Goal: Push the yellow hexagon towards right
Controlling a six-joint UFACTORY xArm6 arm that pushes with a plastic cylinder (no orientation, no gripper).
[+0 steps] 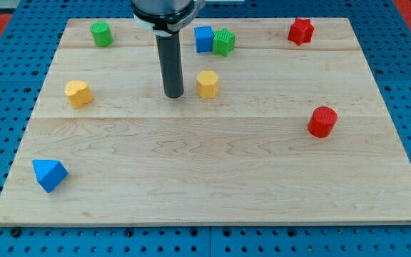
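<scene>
The yellow hexagon (pixel 207 83) sits on the wooden board a little above the board's middle. My tip (pixel 174 95) is down on the board just to the hexagon's left, with a small gap between them. The dark rod rises straight up from the tip to the arm at the view's top.
A blue cube (pixel 203 38) and a green block (pixel 224 42) stand above the hexagon. A red star-like block (pixel 300 31) is at the top right and a red cylinder (pixel 322 121) to the right. A yellow block (pixel 78 93), a green cylinder (pixel 101 33) and a blue triangle (pixel 49 174) are on the left.
</scene>
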